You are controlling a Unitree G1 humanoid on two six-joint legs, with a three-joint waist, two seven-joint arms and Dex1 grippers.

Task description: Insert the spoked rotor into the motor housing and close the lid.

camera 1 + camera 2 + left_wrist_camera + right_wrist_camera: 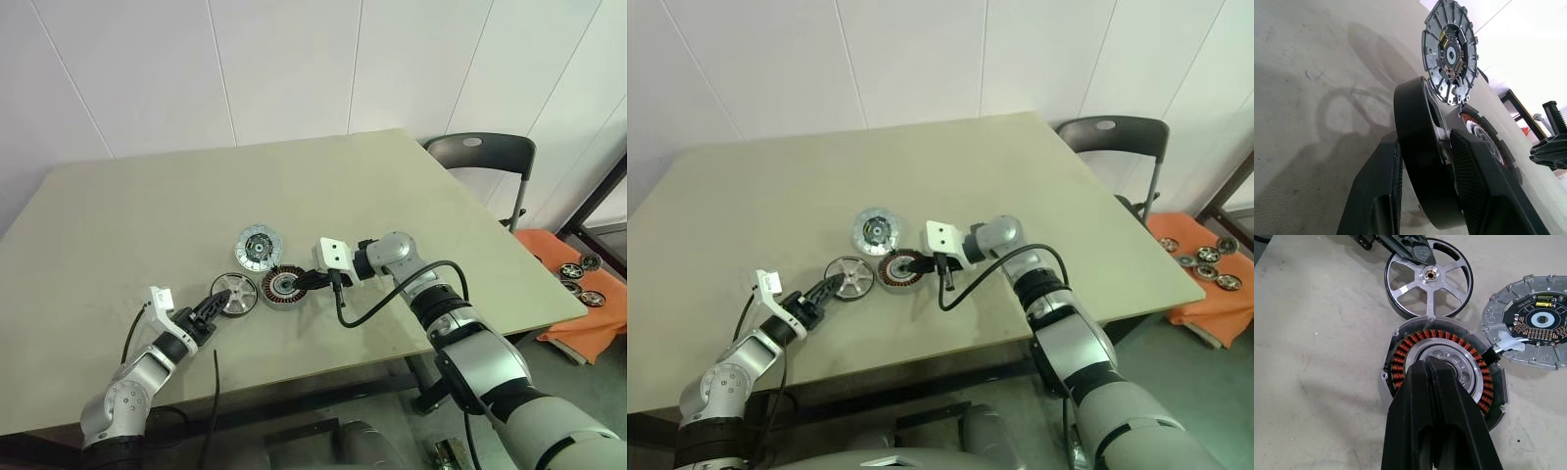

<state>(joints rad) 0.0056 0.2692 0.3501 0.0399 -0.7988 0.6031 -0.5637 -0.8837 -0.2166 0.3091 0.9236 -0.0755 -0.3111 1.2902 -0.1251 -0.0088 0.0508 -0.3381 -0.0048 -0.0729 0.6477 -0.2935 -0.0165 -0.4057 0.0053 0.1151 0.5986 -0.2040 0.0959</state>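
The spoked rotor (235, 294), a black-rimmed wheel with pale spokes, lies on the table just left of the motor housing (282, 287) with its copper windings. My left gripper (217, 304) reaches in from the left, and its two fingers are closing on the rotor's black rim (1420, 161) from either side. My right gripper (1427, 363) is shut, its tips resting on the housing's silver centre (1449, 357). The lid (260, 248), a silver-grey disc with a circuit ring, lies flat just behind the housing, joined to it by a short white connector (1508, 341).
The beige table (147, 215) has wide bare room to the left and behind. A black cable (382, 304) loops from my right wrist. A dark chair (480, 152) stands at the far right corner. An orange cloth (598, 313) beyond the right edge holds several motor parts.
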